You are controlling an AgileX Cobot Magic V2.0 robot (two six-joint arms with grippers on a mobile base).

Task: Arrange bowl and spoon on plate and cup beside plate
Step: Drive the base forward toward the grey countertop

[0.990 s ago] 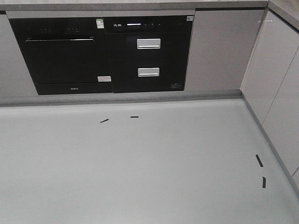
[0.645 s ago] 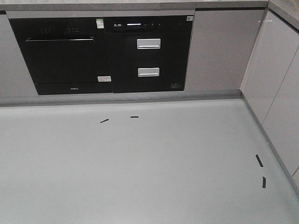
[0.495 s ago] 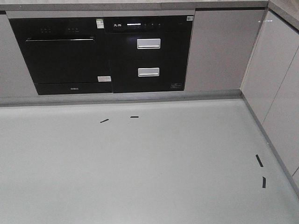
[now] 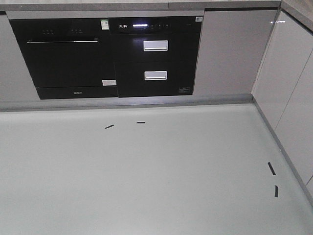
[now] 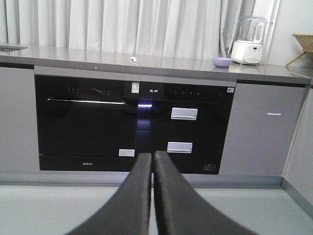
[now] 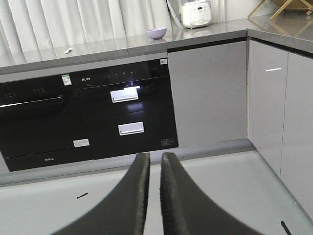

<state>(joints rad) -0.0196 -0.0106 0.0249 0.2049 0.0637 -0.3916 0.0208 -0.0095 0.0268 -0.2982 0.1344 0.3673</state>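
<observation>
The lavender bowl [image 5: 222, 61] sits on the grey countertop [image 5: 73, 55] far ahead, and also shows as the bowl [image 6: 156, 33] in the right wrist view. The small pale spoon [image 5: 133, 59] lies on the same counter to the bowl's left, and shows as the spoon [image 6: 68, 50] in the right wrist view. Plate and cup are out of view. My left gripper [image 5: 152, 155] is shut and holds nothing. My right gripper [image 6: 155, 155] has only a narrow slit between its fingers and holds nothing. Both hang above the floor, far from the counter.
Black built-in appliances [image 4: 105, 56] fill the cabinet front below the counter. Grey cabinets [image 4: 293, 98] run along the right side. Short black tape marks [image 4: 109, 127] lie on the pale floor [image 4: 146, 186]. A white blender [image 5: 248, 39] stands right of the bowl.
The display on the black appliance glows brighter now. Nothing else has visibly moved.
</observation>
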